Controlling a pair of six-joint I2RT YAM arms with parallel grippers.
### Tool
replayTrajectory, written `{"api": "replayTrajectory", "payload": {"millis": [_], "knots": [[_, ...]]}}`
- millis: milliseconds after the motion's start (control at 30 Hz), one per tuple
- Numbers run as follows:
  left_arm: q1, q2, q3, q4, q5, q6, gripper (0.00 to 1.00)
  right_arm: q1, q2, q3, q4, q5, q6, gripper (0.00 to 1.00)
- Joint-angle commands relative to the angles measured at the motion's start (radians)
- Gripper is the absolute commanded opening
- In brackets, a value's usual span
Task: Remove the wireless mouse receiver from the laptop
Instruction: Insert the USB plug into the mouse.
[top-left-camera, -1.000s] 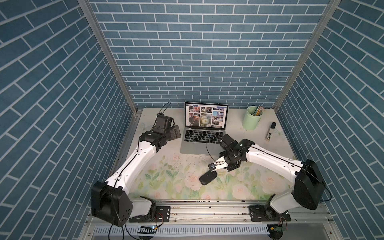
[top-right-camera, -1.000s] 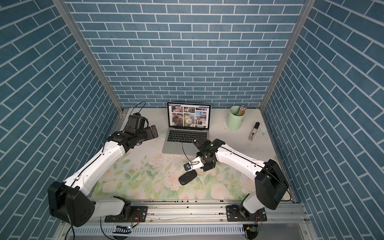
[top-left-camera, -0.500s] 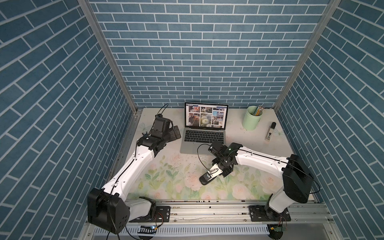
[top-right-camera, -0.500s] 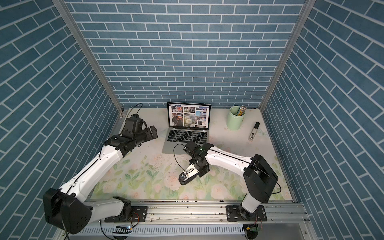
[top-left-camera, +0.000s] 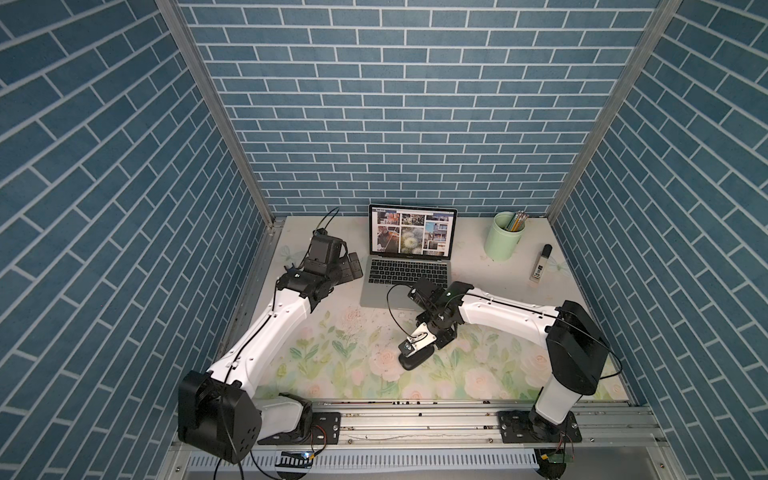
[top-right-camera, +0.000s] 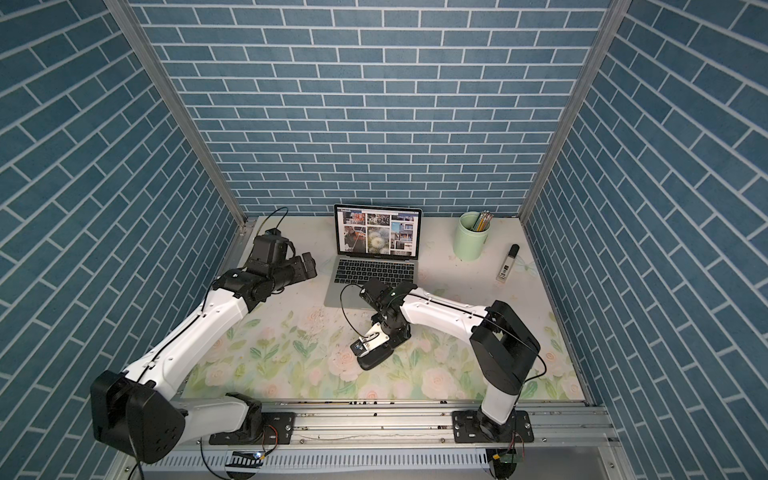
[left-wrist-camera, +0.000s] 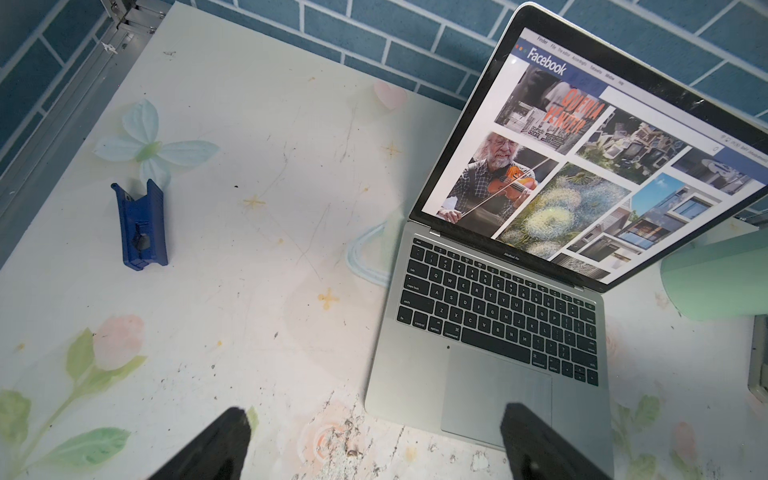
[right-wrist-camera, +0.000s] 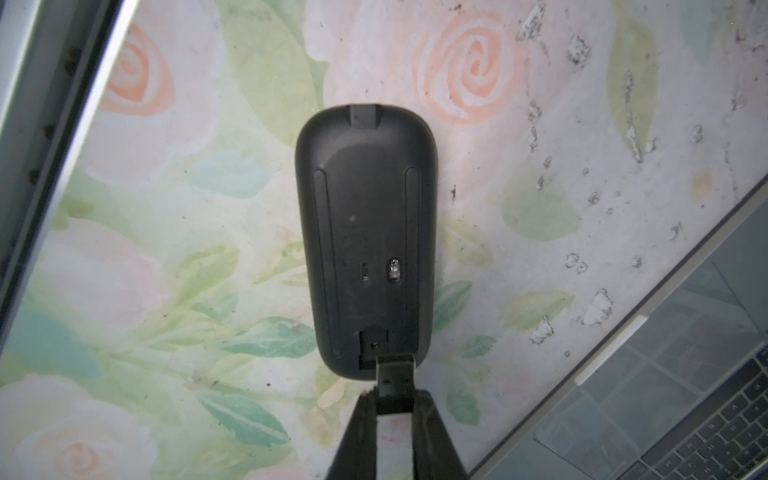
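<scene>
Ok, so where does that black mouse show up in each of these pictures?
Top view: mouse on the flowered mat, in front of the laptop.
Top view: mouse, same spot.
Left wrist: not in it.
Right wrist: mid-picture, underside up, by the fingers holding the wireless mouse receiver.
Shared landmark: the laptop, seen in all four.

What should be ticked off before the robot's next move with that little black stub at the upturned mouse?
1. The tiny black receiver stub is pinched in the right gripper: ok.
2. Stub out of the slim silver-grey laptop: ok.
3. Stub lined up with the slot of the upturned black oval mouse: not yet.
4. Stub fully seated in slot: not yet.
5. The left gripper is open, away from mouse: ok.
</scene>
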Motion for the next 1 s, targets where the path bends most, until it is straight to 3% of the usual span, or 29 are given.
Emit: {"api": "replayTrajectory", "payload": {"millis": [0,967], "knots": [[0.005,0.004,-0.015,0.000,-0.006,0.014,0.99,0.006,0.009,-0.014,-0.002,-0.019,0.001,0.00],[0.004,0.013,-0.010,-0.004,-0.009,0.019,1.00,0.005,0.041,-0.066,0.039,0.005,0.063,0.00]]}}
